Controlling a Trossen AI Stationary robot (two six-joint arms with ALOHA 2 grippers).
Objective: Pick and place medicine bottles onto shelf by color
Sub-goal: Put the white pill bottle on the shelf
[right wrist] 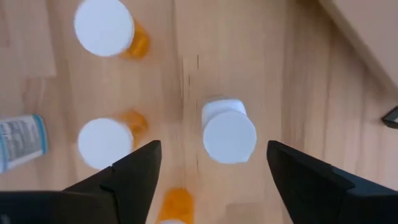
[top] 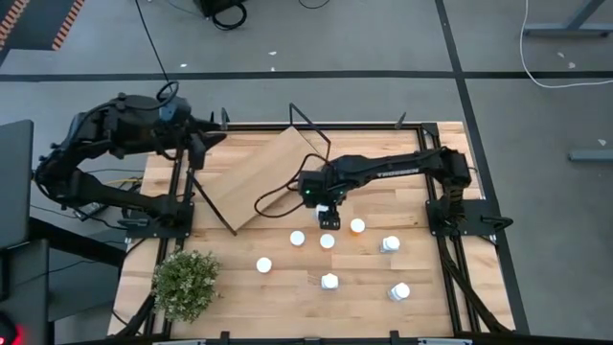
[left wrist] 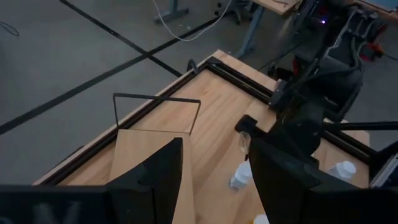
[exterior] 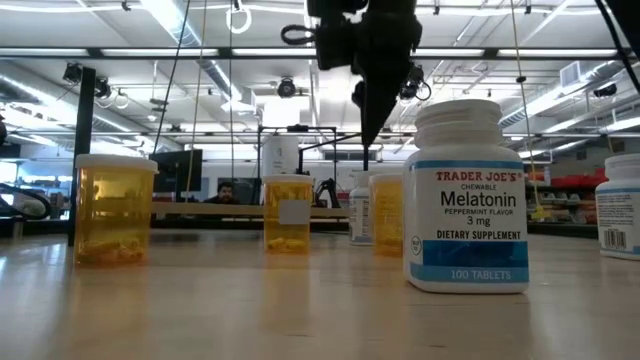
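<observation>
Several small white-capped medicine bottles stand on their bases on the slatted table, some orange [top: 357, 226], some white [top: 390, 243]. My right gripper [right wrist: 214, 168] hangs open, pointing down over a white bottle [right wrist: 229, 135] that shows in line with the gap, clear of both fingers. In the high view that gripper [top: 329, 218] partly hides this bottle. The shelf [top: 268, 177], a light board with black wire legs, sits askew at the table's far left. My left gripper [left wrist: 214, 180] is open and empty, raised by the shelf's far-left side [top: 199, 144].
A small potted plant [top: 185, 283] stands at the near left corner. A white Melatonin bottle [exterior: 465, 195] is closest to the near edge, with orange bottles [exterior: 115, 210] beside it. A black frame [top: 450, 240] rims the table.
</observation>
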